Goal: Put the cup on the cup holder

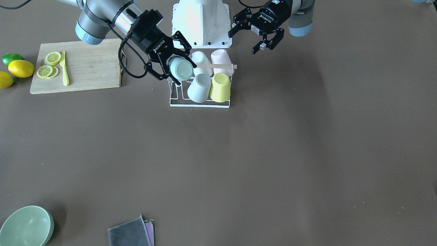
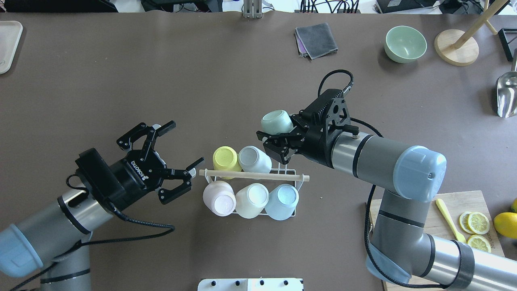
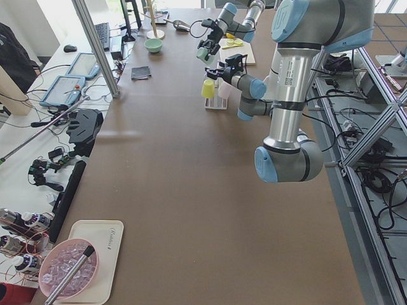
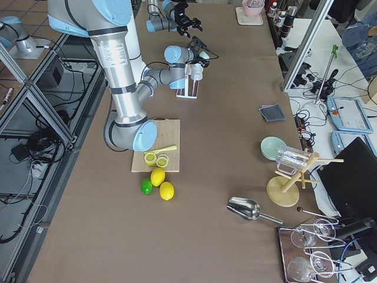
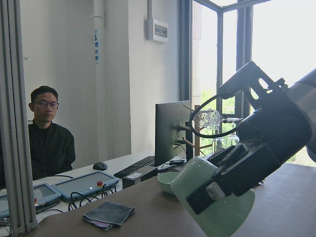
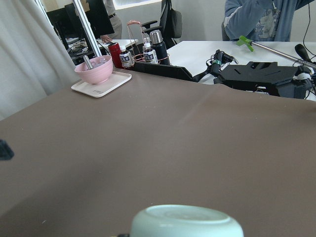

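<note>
— Starting from the left of the overhead view, what is there?

— The left gripper (image 2: 171, 159) hovers just left of the cup holder (image 2: 253, 176), its fingers spread wide apart and holding nothing.

— And the holder itself?

— Five cups sit on its prongs: a yellow cup (image 2: 224, 158) and a white cup (image 2: 254, 159) on the far side of the wooden rod (image 2: 254, 175), then a pink cup (image 2: 219, 197), a cream cup (image 2: 251, 200) and a blue cup (image 2: 282, 201) on the robot's side.

— Where is the cup being placed?

— The mint cup (image 2: 276, 122) is clamped on its side in the right gripper (image 2: 278, 137), raised above the holder's far right corner, not on a prong.
</note>
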